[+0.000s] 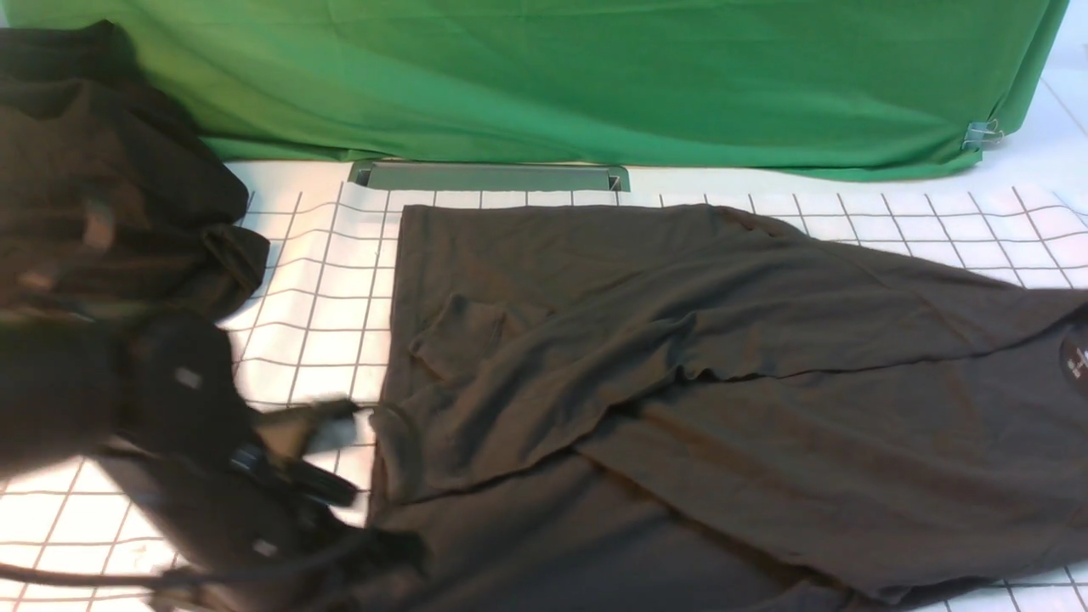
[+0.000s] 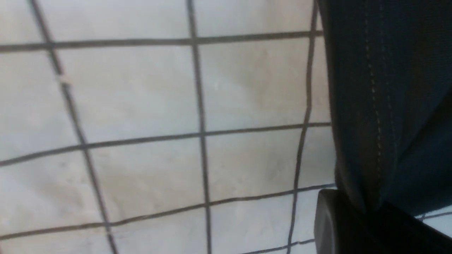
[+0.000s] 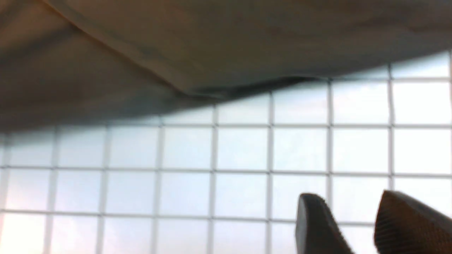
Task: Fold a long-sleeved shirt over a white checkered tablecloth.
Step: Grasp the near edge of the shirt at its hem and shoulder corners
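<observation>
The left gripper point(image 2: 367, 215) is clamped on the stitched hem of the long-sleeved shirt point(image 1: 680, 382) at its left end, apparently to carry that end over in a fold. The right gripper point(image 3: 358, 225) hangs empty, fingers apart, above the white checkered tablecloth point(image 1: 314, 306) near the shirt's edge. The shirt lies spread across the cloth. White marks on its round neck label point(image 1: 1076, 353) are unreadable.

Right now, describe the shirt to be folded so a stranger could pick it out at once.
In front of the green cloth lies a white checkered tablecloth. The shirt is the big charcoal-grey garment spread across its middle and right. Unlike the blacker heap bunched at the left, it lies flat and bears a round label at its right edge.
</observation>
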Controlling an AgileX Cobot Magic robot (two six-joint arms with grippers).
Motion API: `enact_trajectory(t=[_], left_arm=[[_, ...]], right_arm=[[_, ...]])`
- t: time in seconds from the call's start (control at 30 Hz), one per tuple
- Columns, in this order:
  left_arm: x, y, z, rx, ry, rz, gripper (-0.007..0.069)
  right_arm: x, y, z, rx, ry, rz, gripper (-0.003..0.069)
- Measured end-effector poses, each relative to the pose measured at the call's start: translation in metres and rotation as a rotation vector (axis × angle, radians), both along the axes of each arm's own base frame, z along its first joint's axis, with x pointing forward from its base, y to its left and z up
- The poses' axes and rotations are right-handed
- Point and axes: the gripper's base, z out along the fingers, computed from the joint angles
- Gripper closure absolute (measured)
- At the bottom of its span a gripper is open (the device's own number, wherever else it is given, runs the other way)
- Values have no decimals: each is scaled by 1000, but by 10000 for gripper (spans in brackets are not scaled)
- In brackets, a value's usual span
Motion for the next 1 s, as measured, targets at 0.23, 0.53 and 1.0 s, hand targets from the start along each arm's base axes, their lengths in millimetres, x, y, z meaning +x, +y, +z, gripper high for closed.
enact_trajectory(t=[0.23,0.53,1.0], left_arm=[[10,56,17,26,-74,86,606],[13,76,17,53,-90,88,606],[13,76,17,58,-97,59,606]], right_arm=[[40,-2,-15,-39,149,-2,374],[81,-4,-56,-77,332,-12,120],[110,4,-106,-96,494,34,132]])
